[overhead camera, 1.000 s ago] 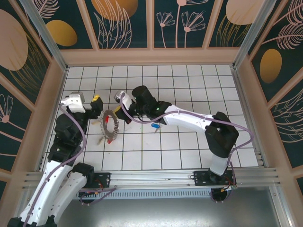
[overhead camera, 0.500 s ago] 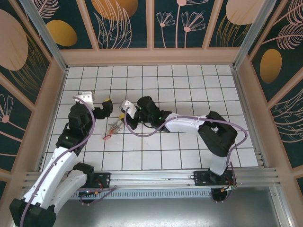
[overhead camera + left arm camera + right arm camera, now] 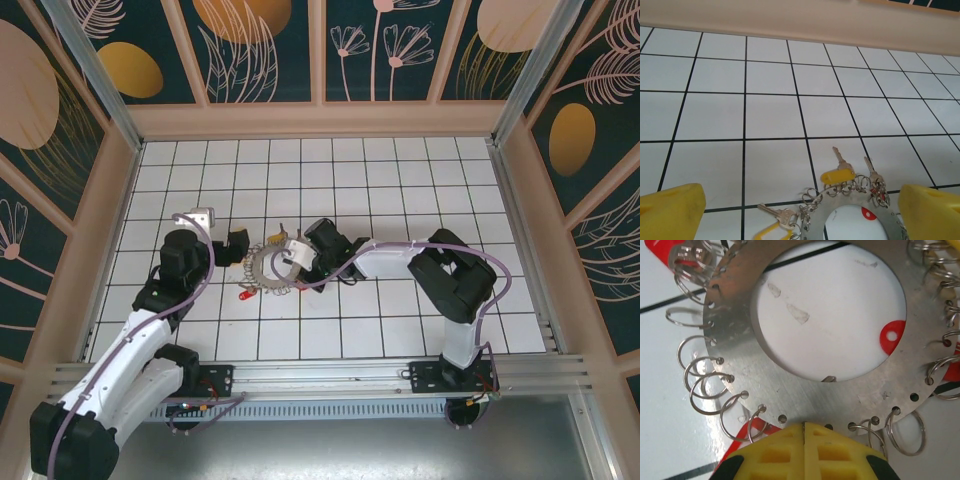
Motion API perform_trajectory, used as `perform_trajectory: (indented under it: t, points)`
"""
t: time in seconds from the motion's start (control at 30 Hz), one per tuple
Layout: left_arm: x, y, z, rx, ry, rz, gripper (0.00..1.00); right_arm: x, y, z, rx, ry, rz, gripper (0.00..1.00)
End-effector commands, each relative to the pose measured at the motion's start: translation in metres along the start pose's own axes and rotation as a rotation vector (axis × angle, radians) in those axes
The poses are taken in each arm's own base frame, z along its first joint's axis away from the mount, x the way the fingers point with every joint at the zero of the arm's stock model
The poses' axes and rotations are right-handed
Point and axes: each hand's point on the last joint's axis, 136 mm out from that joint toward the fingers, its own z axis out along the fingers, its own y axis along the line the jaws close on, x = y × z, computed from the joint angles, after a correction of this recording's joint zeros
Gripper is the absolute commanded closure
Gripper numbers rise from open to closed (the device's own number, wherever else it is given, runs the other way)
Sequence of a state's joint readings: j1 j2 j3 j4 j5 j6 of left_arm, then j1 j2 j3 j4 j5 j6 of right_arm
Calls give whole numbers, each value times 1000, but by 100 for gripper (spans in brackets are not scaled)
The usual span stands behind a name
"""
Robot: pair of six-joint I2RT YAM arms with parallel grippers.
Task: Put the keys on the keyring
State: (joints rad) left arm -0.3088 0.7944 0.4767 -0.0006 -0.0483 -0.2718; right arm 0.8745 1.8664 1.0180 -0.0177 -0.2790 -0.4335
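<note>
I'm working over the white tiled worktop [image 3: 400, 180] with black grid lines, both arms reaching in toward the middle. The large flat round keyring of dull grey metal [image 3: 272, 268] is lying flat on the tiles between my two end effectors.

My left end effector [image 3: 243, 250] is sitting just beside the keyring's left edge. In the left wrist view, my left end effector [image 3: 800, 212] is standing wide apart, with one yellow pad [image 3: 670, 210] at each bottom corner and nothing between them but the keyring [image 3: 840, 196] lying ahead. A small metal key with a yellow plastic head [image 3: 837, 175] is hanging off the keyring's far rim and pointing away across the tile. Another yellow-headed key [image 3: 775, 212] is lying off to the left.

My right end effector [image 3: 288, 262] is coming in over the keyring's right side. In the right wrist view, my right end effector [image 3: 805, 450] is showing its two yellow pads pressed together along a thin seam, nothing gripped between them. Its tip is meeting the near rim of the keyring [image 3: 840, 390]; I can't tell whether it is pressing on the metal. Small wire split rings [image 3: 705, 385] are threading through the holes round the edge. A red plastic key head [image 3: 890, 335] is peeking through the centre hole.

In the overhead view, a red-headed key [image 3: 243, 295] is lying by the keyring's lower left.
</note>
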Motion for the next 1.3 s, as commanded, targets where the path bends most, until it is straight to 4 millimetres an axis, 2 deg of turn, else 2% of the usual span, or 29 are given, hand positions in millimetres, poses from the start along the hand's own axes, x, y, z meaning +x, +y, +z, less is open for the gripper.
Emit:
perform_trajectory:
  t: [0.0,0.13,0.27,0.37,0.5,0.6,0.8,0.83,0.87,0.97,1.1,1.27]
  points:
    - [-3,-1,1,22,-63,-41,1,16,-1,-4,-21,73,-3,100]
    - [3,0,-4,50,-128,-92,2,20,-5,-10,-44,115,12,88]
    - [14,-8,-1,96,-85,-71,3,20,-5,-21,-78,122,17,80]
    - [22,-29,4,211,-23,11,6,12,-3,-32,-119,84,31,71]
    - [33,-69,6,438,100,154,12,4,-9,-45,-120,28,48,71]
    - [41,-81,9,518,176,238,17,4,-13,-51,-99,-13,46,71]
    - [55,-86,11,586,180,419,27,-1,-15,-66,-83,-166,61,68]
    - [56,-85,11,587,173,441,27,-3,-14,-65,-100,-183,86,66]
    - [55,-85,10,586,164,458,27,-7,-9,-64,-133,-205,113,59]
    - [54,-83,9,574,155,482,27,-13,-2,-55,-199,-248,257,58]
    - [62,-81,8,575,186,502,27,-8,-10,-39,-221,-224,497,59]
    - [69,-79,3,580,195,500,26,-9,-7,-35,-245,-221,667,59]
